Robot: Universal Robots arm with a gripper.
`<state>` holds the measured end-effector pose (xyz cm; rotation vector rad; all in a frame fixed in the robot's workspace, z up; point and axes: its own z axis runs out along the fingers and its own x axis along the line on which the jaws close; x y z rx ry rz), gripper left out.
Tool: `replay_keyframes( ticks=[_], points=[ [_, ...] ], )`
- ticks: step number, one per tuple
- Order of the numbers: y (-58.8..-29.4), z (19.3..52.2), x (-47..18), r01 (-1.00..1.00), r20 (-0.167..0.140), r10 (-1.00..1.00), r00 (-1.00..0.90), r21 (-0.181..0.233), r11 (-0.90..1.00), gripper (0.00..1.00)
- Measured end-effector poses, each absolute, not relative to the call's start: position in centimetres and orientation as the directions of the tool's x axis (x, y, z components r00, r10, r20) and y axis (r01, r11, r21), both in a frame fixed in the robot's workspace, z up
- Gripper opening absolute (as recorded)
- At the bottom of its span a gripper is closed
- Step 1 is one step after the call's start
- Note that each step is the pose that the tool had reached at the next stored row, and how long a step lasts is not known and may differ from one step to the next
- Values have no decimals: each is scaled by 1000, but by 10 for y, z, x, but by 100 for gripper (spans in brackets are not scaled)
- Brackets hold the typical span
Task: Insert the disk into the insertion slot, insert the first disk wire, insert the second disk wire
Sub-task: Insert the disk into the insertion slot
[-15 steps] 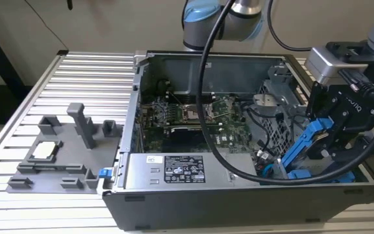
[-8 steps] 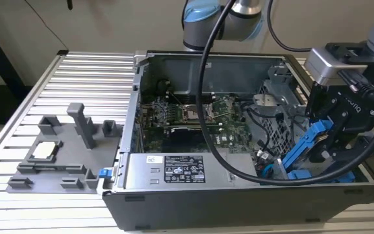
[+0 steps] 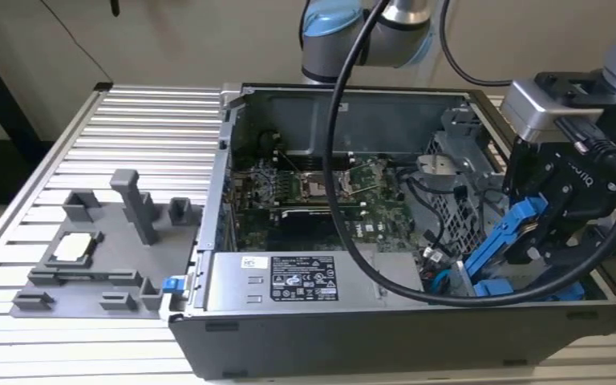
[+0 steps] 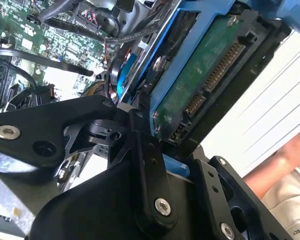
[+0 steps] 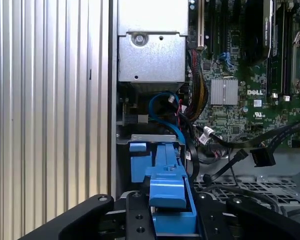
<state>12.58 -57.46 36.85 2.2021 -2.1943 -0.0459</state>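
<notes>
- the disk [image 3: 504, 242] sits in its blue frame, tipped at a slant over the near corner of the open computer case [image 3: 319, 341], at the exterior view's right.
- its lower end is cut off behind the case wall there, so i cannot tell how far down it reaches.
- the slot is hard to make out: disk and claw stand in front of it, and just beside them the holed wall of the grey metal cage [image 3: 449, 196] shows.
- in the second wrist view the disk [image 4: 207, 75] turns its green circuit side and its row of contacts to the camera, with no wire plugged into them.
- in the first wrist view the blue frame [image 5: 167, 187] shows edge-on, so the drive's label is hidden.
- the claw [image 3: 541, 241] is clenched on the disk, with a black finger [image 5: 137, 220] pressed against each side of the frame's end.
- in the second wrist view the same grip [image 4: 177, 165] shows, with the disk jutting out beyond the fingertips.
- the arm [image 3: 346, 32] reaches in from behind the case, and its wrist hangs over the right corner with the claw pointing down.
- a thick black cable [image 3: 394, 281] loops from the arm across the case to the wrist.
- a black plug [image 5: 262, 157] lies loose on its wire near the green board [image 5: 240, 70].
- a person's arm [image 4: 285, 157] shows past the disk, cut off at the edge.
</notes>
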Motion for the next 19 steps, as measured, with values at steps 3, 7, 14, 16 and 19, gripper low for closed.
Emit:
replay_keyframes(
  ticks=[3, 7, 14, 16, 19],
  points=[
    [-574, 368, 125, -999, 2, -1000, 4, 40, -4, 33],
    [-574, 365, 120, -1000, 2, -1000, 4, 19, -4, 33],
    [-575, 364, 119, -1000, 3, -1000, 3, 19, -3, 34],
    [-574, 364, 119, -1000, 3, -1000, 3, 19, -3, 40],
    [-574, 366, 119, -1000, 2, -1000, 3, 19, -3, 40]
  ],
)
